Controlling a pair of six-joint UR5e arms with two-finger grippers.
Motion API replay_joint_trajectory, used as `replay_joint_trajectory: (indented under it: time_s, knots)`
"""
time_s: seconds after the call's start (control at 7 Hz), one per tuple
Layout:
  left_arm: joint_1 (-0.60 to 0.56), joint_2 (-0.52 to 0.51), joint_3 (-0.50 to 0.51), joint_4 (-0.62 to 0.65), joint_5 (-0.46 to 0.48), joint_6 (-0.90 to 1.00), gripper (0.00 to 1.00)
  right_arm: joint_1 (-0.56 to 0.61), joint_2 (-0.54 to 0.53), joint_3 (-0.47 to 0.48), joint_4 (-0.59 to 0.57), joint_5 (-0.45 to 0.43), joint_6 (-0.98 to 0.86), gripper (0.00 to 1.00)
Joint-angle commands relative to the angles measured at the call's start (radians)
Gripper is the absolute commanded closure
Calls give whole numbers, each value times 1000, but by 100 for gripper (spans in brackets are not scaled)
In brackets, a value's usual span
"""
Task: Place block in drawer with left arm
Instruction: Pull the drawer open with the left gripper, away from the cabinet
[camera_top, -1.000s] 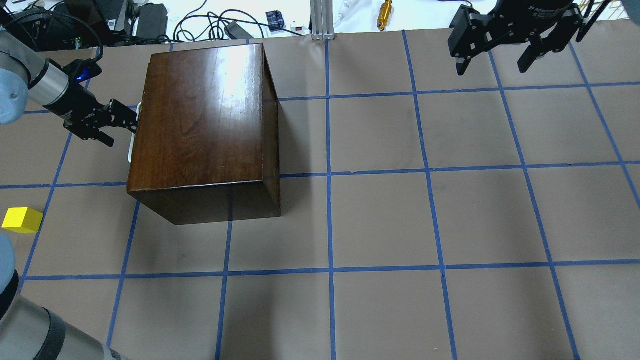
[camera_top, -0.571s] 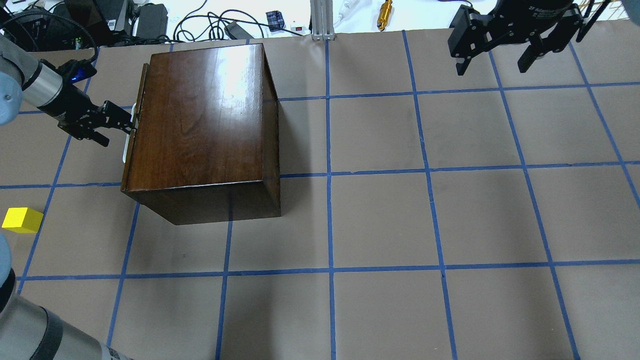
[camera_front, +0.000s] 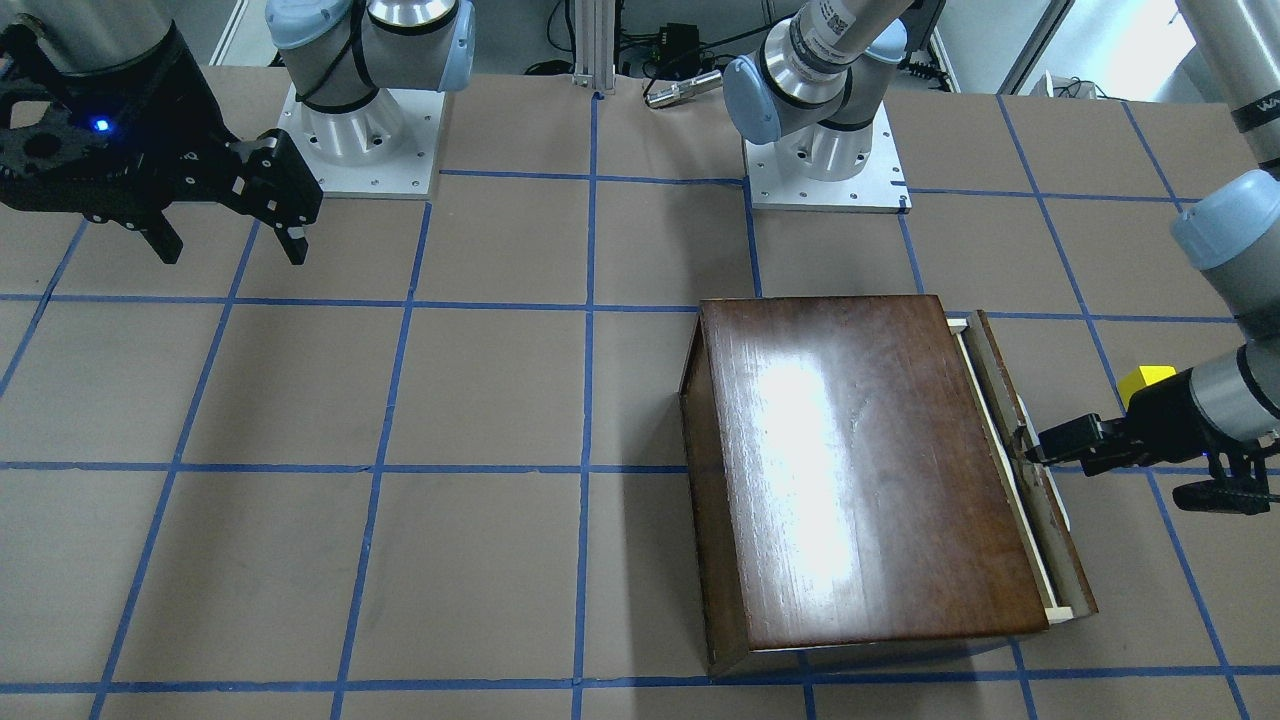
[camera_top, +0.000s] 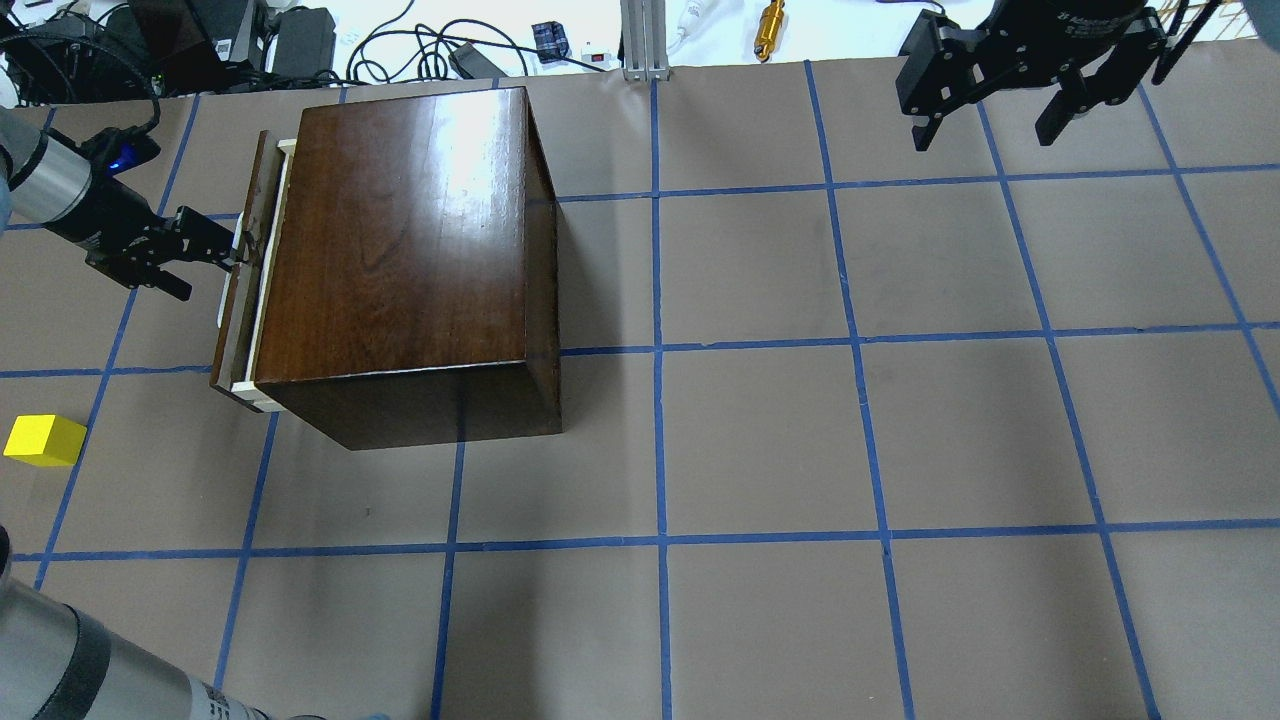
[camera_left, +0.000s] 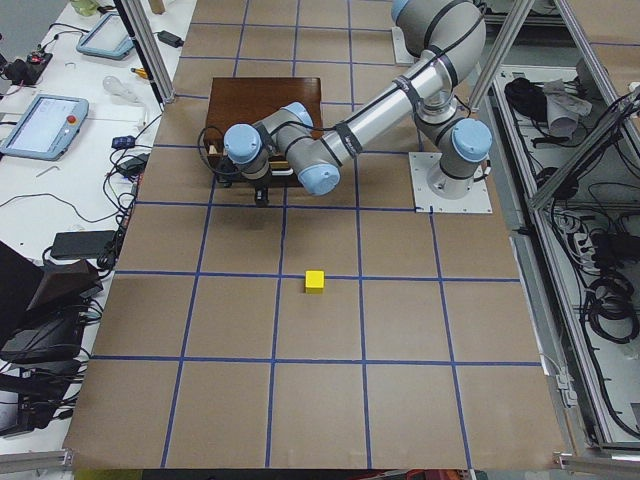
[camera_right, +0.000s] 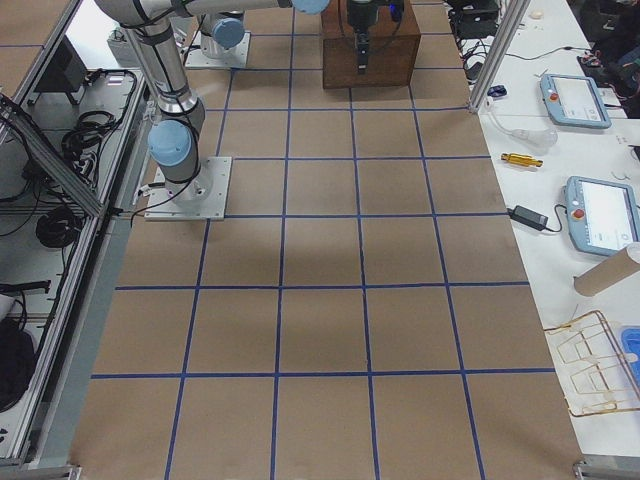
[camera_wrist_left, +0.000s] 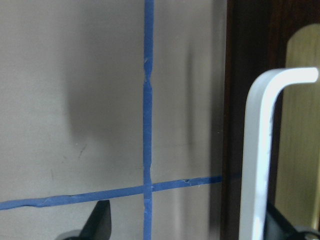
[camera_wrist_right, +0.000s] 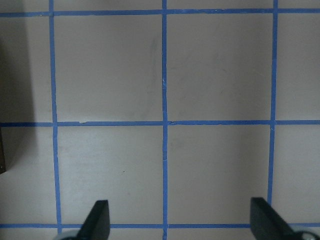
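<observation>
Your block (camera_top: 44, 441) sits on the table (camera_top: 760, 440), out at the robot's left edge, with nothing gripping it and nothing touching it. It rests just beside a blue tape line (camera_top: 90, 420), one grid square nearer the robot than the box. From the front-facing camera you see only its top corner, peeking out behind the left arm's wrist. From the left-end camera it stands alone in its square.

The block is well apart from the left gripper (camera_top: 212, 270), which is further out over the table, level with the middle of the drawer front. The gripper points steeply down at the drawer (camera_top: 245, 270). Its jaws are spread wide and clamp nothing. One finger reaches in at the pale handle (camera_top: 228, 290), while the other hangs clear over the table. In the left wrist view the handle runs close along the inside of one finger, and the gap between the fingers shows table, tape and part of the dark drawer front.

The drawer stands a little way out of the dark brown box (camera_top: 400, 240). You can see a narrow strip of pale raw wood between the dark front panel and the box body. The drawer's inside is still mostly under the box top.

The right gripper (camera_top: 985, 135) hangs high over the middle of the table, well away from all of this. Its jaws are wide apart and empty, with bare gridded table beneath them.
</observation>
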Motion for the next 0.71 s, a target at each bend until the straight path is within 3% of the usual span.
replay_joint_trajectory:
  time_s: [0.0,0.57]
  knots:
    - [33,0,3,0,-1,1,0,1,0,0,0,0,0,0]
    - [98,-2,5,0,-4,1,0,0,-1,0,0,-1,0,0]
